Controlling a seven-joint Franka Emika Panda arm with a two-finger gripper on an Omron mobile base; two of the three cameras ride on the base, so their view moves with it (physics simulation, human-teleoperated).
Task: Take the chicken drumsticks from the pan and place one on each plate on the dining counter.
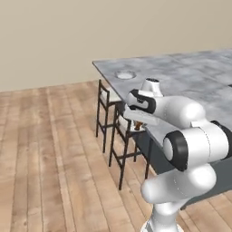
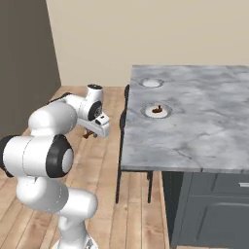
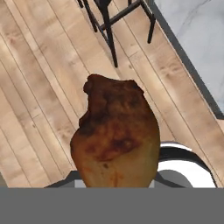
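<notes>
Centre of hand view: orange-brown glazed chicken drumstick (image 3: 116,135) clamped in two-finger gripper (image 2: 91,133) above wood floor, off the marbled dining counter (image 2: 194,121); likely light, firm, greasy—grip mid-meat.

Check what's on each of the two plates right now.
The nearer plate holds one chicken drumstick. The far plate looks bare. The gripper carries a second drumstick over the wood floor, short of the dining counter.

Drumstick A (image 3: 114,135): brown, glazed, held above floor, beside table (image 2: 194,126) | Drumstick B (image 2: 156,110): on near plate (image 2: 156,111) | Far plate (image 2: 151,83): empty
</notes>
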